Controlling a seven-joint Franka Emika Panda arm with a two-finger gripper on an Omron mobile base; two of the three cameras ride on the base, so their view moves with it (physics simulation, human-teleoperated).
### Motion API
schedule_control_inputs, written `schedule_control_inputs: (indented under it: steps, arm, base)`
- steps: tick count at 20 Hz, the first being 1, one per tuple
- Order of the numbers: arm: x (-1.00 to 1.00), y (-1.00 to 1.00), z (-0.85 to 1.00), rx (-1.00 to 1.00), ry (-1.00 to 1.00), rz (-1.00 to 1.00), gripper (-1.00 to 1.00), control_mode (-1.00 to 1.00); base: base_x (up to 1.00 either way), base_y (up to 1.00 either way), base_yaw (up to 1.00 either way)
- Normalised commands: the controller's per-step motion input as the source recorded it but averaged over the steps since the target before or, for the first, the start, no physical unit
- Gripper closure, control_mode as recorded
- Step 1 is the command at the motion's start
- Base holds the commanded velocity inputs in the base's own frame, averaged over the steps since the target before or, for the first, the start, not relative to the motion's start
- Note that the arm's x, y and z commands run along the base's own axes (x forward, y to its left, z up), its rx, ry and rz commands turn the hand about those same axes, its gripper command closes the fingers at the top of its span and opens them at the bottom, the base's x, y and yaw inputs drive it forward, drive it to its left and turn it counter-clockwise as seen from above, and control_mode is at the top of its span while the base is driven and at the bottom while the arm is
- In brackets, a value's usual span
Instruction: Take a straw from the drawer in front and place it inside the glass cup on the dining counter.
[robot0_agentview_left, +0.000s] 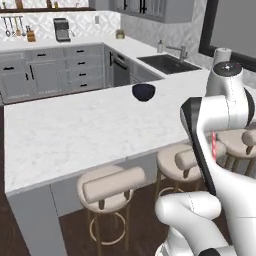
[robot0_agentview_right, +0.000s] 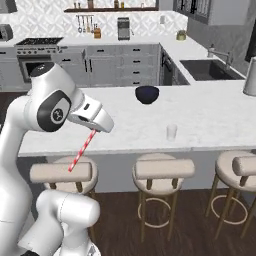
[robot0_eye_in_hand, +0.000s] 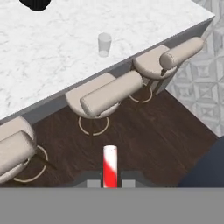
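My gripper (robot0_agentview_right: 94, 129) is shut on the red-and-white striped straw (robot0_agentview_right: 81, 150), which hangs slanting down from the fingers above the stools, on the near side of the dining counter (robot0_agentview_right: 210, 115). In the hand view the straw (robot0_eye_in_hand: 110, 165) rises between the two finger tips (robot0_eye_in_hand: 110, 183). The small clear glass cup (robot0_agentview_right: 171, 132) stands upright near the counter's front edge, to the right of and beyond the gripper; it sits ahead of the hand (robot0_eye_in_hand: 104, 43). A short piece of the straw (robot0_agentview_left: 214, 145) peeks from behind my arm. The drawer is shut in the cabinets behind.
A dark blue bowl (robot0_agentview_right: 147, 94) rests further back on the counter. Beige cushioned stools (robot0_agentview_right: 157, 170) line the counter's near side over dark wood floor. A sink (robot0_agentview_right: 207, 69) and grey cabinets (robot0_agentview_right: 115, 65) stand behind.
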Motion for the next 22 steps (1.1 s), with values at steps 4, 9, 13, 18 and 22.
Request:
schedule_control_inputs:
  steps: [4,9,13,18,22]
  arm:
    - [0.0,0.0,0.0,0.0,0.0,0.0,1.0,1.0]
    - [0.0,0.0,0.0,0.0,0.0,0.0,1.0,1.0]
    - [0.0,0.0,0.0,0.0,0.0,0.0,1.0,1.0]
    - [0.0,0.0,0.0,0.0,0.0,0.0,1.0,1.0]
    - [0.0,0.0,0.0,0.0,0.0,0.0,1.0,1.0]
  base:
    - [0.04,-1.0,0.5]
    - [0.0,-1.0,0.47]
    - [0.0,-0.97,0.42]
    - [0.06,-0.69,0.3]
    - [0.43,-0.05,-0.03]
